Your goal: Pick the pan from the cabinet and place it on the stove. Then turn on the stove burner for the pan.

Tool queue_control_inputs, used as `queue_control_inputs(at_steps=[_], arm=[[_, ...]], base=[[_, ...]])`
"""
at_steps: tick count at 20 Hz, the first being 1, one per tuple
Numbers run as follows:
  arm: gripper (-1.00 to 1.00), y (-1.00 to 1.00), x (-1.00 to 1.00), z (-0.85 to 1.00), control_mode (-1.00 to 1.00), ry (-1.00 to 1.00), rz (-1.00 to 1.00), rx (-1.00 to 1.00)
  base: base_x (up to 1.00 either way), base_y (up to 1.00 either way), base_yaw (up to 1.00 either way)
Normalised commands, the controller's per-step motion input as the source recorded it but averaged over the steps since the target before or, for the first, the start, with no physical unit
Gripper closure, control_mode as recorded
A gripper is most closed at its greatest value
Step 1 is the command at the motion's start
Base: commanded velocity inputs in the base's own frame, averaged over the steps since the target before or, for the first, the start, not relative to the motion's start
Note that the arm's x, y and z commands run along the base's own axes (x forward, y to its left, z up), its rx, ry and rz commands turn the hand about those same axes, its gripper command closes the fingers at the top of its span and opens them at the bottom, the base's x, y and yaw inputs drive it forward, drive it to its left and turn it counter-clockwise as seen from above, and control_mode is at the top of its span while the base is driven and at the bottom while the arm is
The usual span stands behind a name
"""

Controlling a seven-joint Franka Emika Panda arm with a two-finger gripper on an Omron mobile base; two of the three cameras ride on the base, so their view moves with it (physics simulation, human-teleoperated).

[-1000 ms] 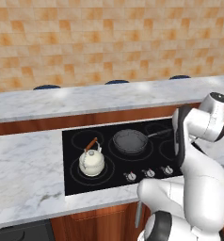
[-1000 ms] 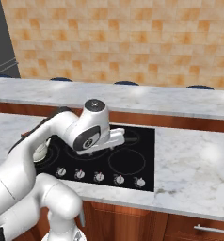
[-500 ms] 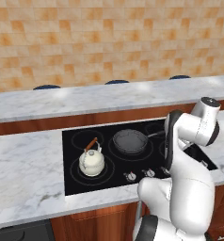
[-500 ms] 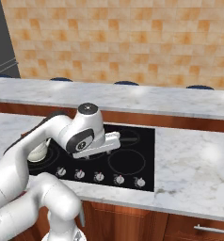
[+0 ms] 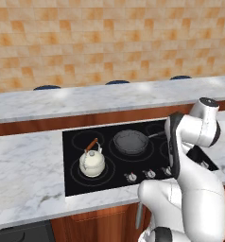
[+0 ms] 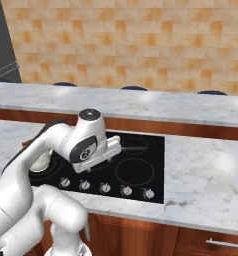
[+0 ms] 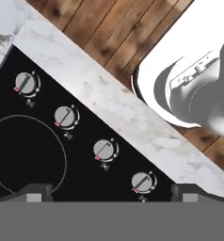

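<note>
Now: pan (image 5: 131, 142) sitting on stove (image 5: 76, 182); you are hovering the gripper (image 7: 111, 190), jaws apart and empty, above the knobs (image 7: 105, 149); next, choosing the pan's knob

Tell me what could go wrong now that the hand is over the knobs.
The knobs sit in a close row, and the open gripper could grab the wrong one, heating the kettle instead of the pan. From the left base view the arm covers part of the row, making the choice harder to check.
</note>
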Motion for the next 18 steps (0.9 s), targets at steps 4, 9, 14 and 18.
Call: queue_control_inputs(at_steps=[4, 9, 14, 18], arm=[[-1.00, 0.05, -0.19, 0.02, -1.00, 0.00, 0.28, -0.16], [-1.00, 0.00, -0.07, 0.00, -1.00, 0.00, 0.26, -0.14], [-1.00, 0.00, 0.00, 0.01, -1.00, 0.01, 0.29, -0.10], [-1.00, 0.00, 0.00, 0.00, -1.00, 0.03, 0.33, -0.04]], base=[[0.00, 0.00, 0.00], [0.00, 0.00, 0.00], [0.00, 0.00, 0.00], [0.00, 0.00, 0.00]])
